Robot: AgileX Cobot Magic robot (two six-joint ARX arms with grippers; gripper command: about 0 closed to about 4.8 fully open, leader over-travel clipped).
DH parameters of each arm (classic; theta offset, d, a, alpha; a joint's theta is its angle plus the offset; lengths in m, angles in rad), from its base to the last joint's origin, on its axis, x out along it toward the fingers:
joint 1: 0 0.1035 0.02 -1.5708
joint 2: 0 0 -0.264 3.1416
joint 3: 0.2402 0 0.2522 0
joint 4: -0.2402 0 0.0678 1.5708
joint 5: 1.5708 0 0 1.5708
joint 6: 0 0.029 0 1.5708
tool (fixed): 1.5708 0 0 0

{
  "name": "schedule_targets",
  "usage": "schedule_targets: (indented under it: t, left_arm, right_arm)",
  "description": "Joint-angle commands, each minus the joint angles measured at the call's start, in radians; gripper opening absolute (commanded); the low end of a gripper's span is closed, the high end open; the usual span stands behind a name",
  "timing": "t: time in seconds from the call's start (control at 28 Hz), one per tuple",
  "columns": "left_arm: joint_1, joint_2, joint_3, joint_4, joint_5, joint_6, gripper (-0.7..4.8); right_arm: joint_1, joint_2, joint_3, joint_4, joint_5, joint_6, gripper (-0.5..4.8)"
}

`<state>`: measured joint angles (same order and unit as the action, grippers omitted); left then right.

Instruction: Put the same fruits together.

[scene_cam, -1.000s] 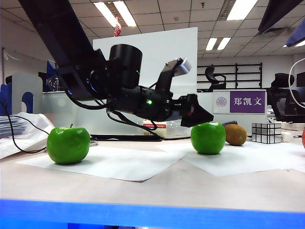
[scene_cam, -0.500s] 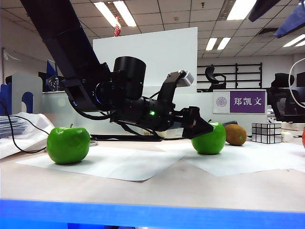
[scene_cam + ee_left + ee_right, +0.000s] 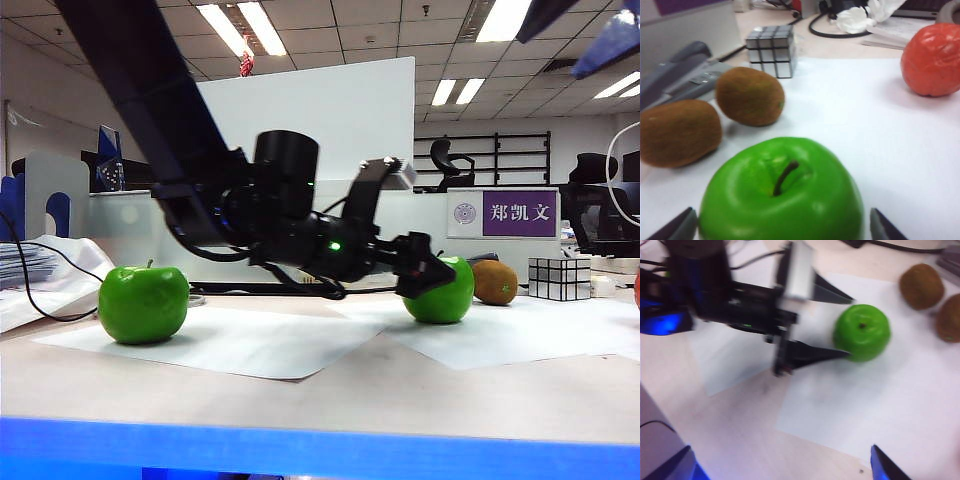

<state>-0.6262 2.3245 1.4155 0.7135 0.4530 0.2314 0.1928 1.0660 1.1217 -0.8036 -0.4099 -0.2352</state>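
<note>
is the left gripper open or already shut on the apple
Open. The left gripper has its two fingers spread to either side of the green apple, gaps visible at both; the left wrist view shows both tips flanking it.

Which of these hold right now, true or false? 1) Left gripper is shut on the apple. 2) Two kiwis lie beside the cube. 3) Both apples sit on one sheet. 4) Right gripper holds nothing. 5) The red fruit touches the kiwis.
1) False. The left gripper is open, its jaws either side of the right apple, not closed on it.
2) True. Two kiwis lie near the cube.
3) False. The left apple sits on a separate sheet.
4) True. The right gripper is open above the table, with nothing between its jaws.
5) False. The red fruit lies well apart from them.
</note>
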Motion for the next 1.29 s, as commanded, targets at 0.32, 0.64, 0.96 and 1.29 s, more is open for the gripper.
schedule_targets:
  t: [0.32,0.64,0.96,1.29]
  left_arm:
    - [-0.034,0.014,0.063,-0.056,-0.024,0.005,4.79]
    - [-0.035,0.050,0.074,-0.062,-0.023,0.004,4.79]
    - [-0.035,0.051,0.081,-0.108,-0.031,0.004,4.79]
    - [-0.035,0.051,0.082,-0.122,-0.035,0.005,0.57]
  right_arm:
    - [0.002,-0.051,0.004,0.000,0.034,0.003,4.79]
    - [0.003,-0.057,0.004,0.005,0.034,0.003,4.79]
    - [0.003,-0.057,0.004,0.009,0.030,0.003,4.79]
    - [0.003,-0.057,0.004,0.023,0.030,0.003,4.79]
